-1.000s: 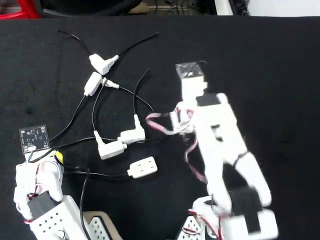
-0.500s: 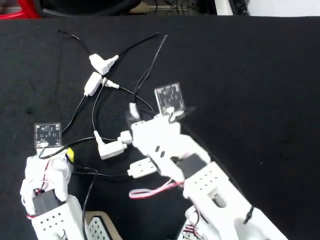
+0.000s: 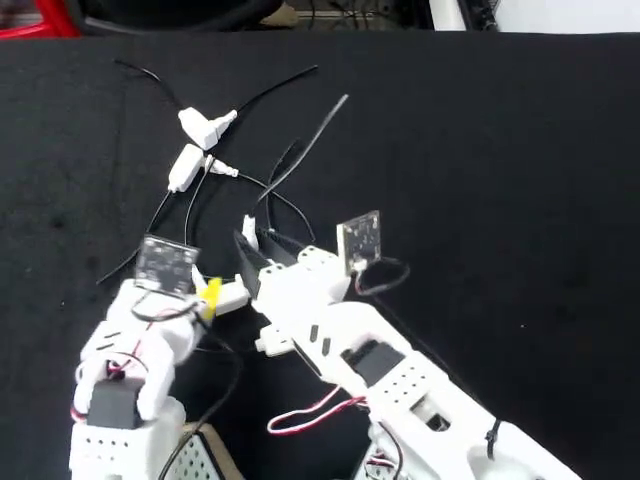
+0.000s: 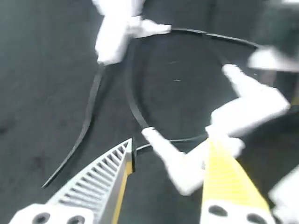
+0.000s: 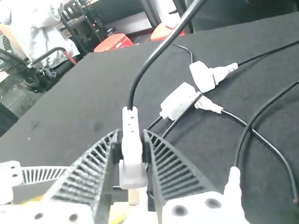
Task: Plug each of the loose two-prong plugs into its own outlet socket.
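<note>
My right gripper is shut on a white two-prong plug, held upright with its black cable rising away; from above the right gripper is at the table's middle. My left gripper is open, its grey and yellow fingers on either side of another white plug. In the high view that plug lies beside the left gripper. The white outlet block peeks out from under the right arm. Two more plugs lie farther back on the left.
Black cables loop across the black table between the plugs. The right half of the table holds nothing but the right arm's body. A red object sits beyond the table's far left edge.
The left arm has swung forward and right until its fingers straddle the middle plug. The right arm has turned left with its plug, and the cable has been lifted.
</note>
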`<state>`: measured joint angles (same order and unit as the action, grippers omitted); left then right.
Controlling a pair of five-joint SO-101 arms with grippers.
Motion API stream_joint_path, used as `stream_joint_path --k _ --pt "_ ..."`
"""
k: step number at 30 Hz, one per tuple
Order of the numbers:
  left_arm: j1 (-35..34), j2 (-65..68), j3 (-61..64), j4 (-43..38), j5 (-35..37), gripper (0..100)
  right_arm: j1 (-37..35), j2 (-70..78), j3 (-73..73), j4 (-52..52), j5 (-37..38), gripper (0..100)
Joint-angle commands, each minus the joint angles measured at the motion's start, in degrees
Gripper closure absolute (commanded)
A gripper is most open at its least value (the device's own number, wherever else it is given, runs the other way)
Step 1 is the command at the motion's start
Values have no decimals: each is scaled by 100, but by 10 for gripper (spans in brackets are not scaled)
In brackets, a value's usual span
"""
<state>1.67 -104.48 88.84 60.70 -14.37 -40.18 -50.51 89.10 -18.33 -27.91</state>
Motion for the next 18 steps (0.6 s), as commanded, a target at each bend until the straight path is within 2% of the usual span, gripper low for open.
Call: stream_joint_path --k 1,6,13,18 --pt "497 -9 -347 -26 70 766 -62 -154 136 -281 -18 986" --pt "919 -9 -286 -360 202 766 -70 -154 154 -123 44 986" --pt "971 -9 -268 -1310 932 766 -378 -154 189 299 114 986" --pt "936 -9 127 -1670 985 766 -527 -154 189 431 387 986"
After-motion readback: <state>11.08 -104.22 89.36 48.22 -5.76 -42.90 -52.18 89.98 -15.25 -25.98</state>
